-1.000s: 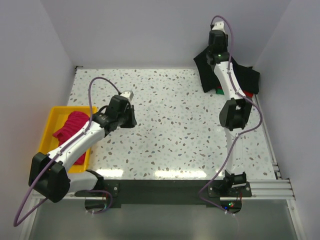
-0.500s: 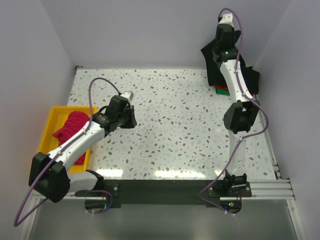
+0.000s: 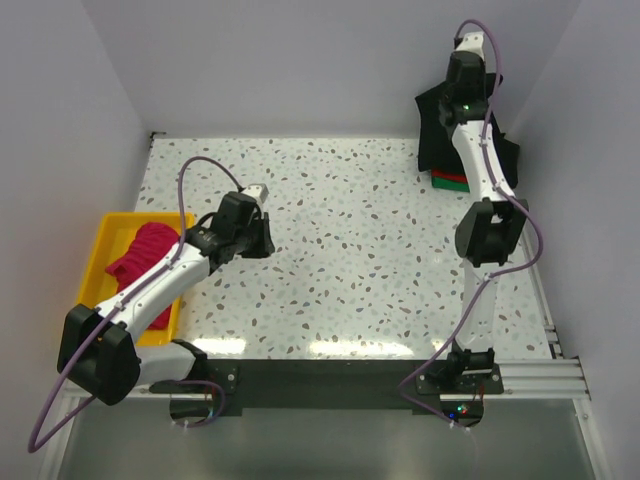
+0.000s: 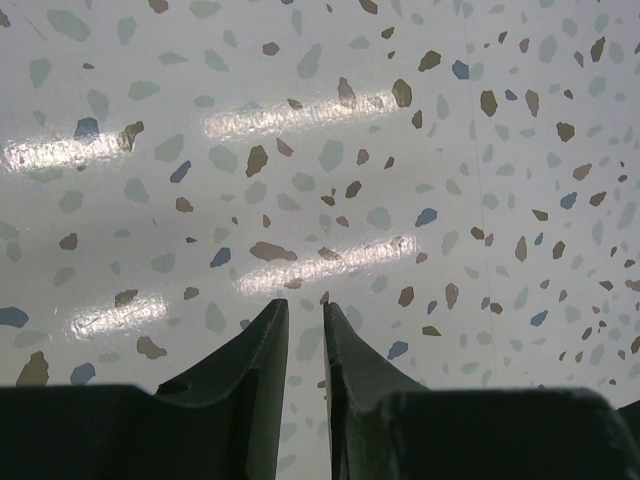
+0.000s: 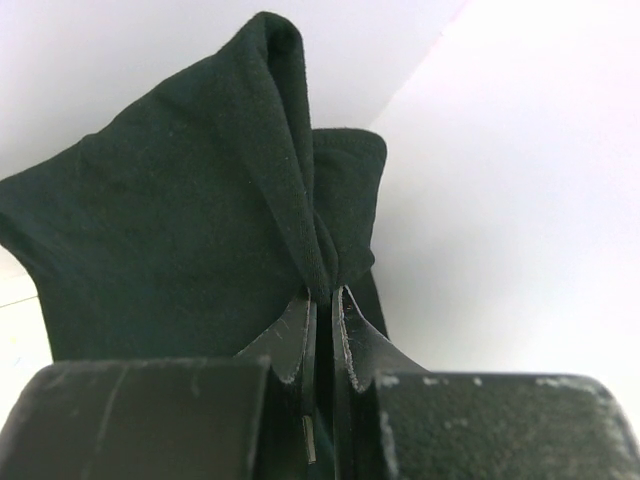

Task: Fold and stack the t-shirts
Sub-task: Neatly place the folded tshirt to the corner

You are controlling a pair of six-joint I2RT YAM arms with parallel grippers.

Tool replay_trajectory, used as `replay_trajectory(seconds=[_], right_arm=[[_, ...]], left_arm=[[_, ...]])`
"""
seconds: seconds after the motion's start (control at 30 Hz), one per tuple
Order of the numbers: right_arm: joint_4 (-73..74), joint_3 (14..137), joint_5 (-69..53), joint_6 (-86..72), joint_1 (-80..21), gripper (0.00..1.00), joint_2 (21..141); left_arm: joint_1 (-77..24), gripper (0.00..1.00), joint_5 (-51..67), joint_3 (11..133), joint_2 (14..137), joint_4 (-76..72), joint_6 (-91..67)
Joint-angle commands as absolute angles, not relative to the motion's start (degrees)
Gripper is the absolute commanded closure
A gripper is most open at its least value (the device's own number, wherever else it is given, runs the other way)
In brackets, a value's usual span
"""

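My right gripper [image 3: 466, 62] is raised at the back right, near the rear wall. It is shut on a bunched fold of the black t-shirt [image 3: 434, 128], which hangs below it. In the right wrist view the gripper [image 5: 322, 295] pinches the black cloth [image 5: 180, 230]. Under the hanging shirt a folded red t-shirt [image 3: 450, 175] lies on a green one [image 3: 456, 187]. A magenta-pink t-shirt [image 3: 143, 262] lies crumpled in the yellow tray [image 3: 108, 233]. My left gripper [image 3: 264, 240] hovers low over bare table left of centre, empty; its jaws [image 4: 305, 310] are nearly together.
The speckled table [image 3: 350, 250] is walled at the back and on both sides. The tray stands at the table's left edge, beside my left arm. The right arm's cable [image 3: 520, 240] loops along the right edge.
My right gripper has moved up and to the right with the black t-shirt, lifting it and uncovering the red and green shirts beneath. The left arm has not moved.
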State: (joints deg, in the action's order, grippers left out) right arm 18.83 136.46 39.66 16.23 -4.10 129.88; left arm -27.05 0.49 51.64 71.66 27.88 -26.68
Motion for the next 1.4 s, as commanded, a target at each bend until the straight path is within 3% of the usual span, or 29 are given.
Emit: replay_trajectory(seconds=[0.0, 0.97, 1.0, 1.1, 1.13, 1.2, 1.37], right_arm=[[12.66, 135.97, 42.36, 16.96, -2.38, 1.0, 125.51], [6.77, 131.05, 47.37, 19.86, 1.49, 0.98, 128.67], [6.42, 130.52, 47.9, 20.04, 1.49, 0.93, 128.5], [5.45, 130.17, 49.47, 20.65, 1.41, 0.54, 128.5], [5.1, 130.08, 49.83, 20.83, 1.41, 0.26, 128.5], [4.83, 129.99, 50.88, 20.83, 1.41, 0.04, 128.5], [4.83, 130.25, 51.24, 20.66, 1.32, 0.01, 128.58]], left_arm=[[-26.72, 0.75, 1.58, 51.42, 71.45, 25.66, -25.49], [-26.72, 0.76, 4.83, 50.89, 73.74, 24.43, -25.93], [-26.72, 0.76, 5.01, 50.89, 73.74, 24.35, -25.93], [-26.72, 0.76, 5.53, 50.89, 73.74, 24.26, -25.84], [-26.72, 0.76, 5.62, 50.89, 73.74, 24.26, -25.84], [-26.72, 0.76, 5.71, 50.89, 73.74, 24.17, -25.84], [-26.72, 0.76, 5.98, 50.71, 73.65, 24.08, -26.01]])
